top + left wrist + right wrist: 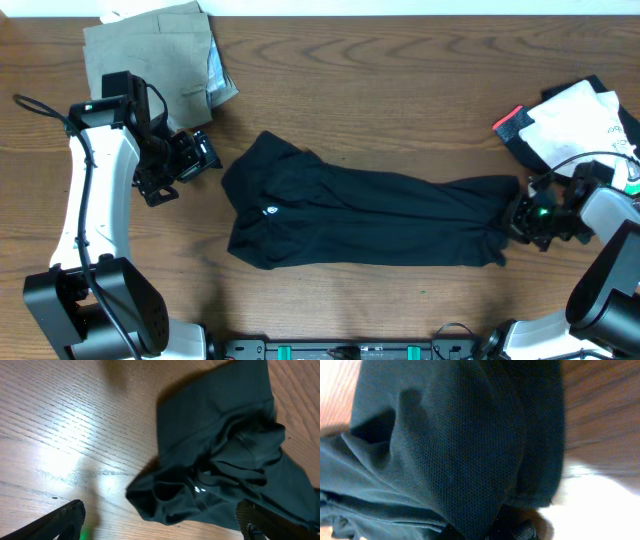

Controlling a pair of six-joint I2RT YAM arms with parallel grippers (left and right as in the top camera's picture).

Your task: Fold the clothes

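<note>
Looking from overhead: finding the black T-shirt point(360, 215) lying bunched and drawn out lengthwise across the middle of the desk point(400, 90). Noting a khaki folded piece point(150, 55) at the far left, and a white printed top point(580, 120) over a black garment with red trim point(512, 122) at the far right. Placing the left end effector point(195, 155) just beside the shirt's left end, touching nothing, and the right end effector point(525, 215) at its right end.

Looking through the left wrist: seeing the fingers point(55, 522) standing wide apart over the rumpled collar end, holding nothing.

Looking through the right wrist: seeing dark mesh cloth filling the frame, with the jaws pressed together on a pinch of it.

Judging the risk: possibly gripping one thin layer only, so risking the cloth slipping free under a pull. Also risking dragging the whole bundle without spreading it, or catching several twisted layers at the collar.
</note>
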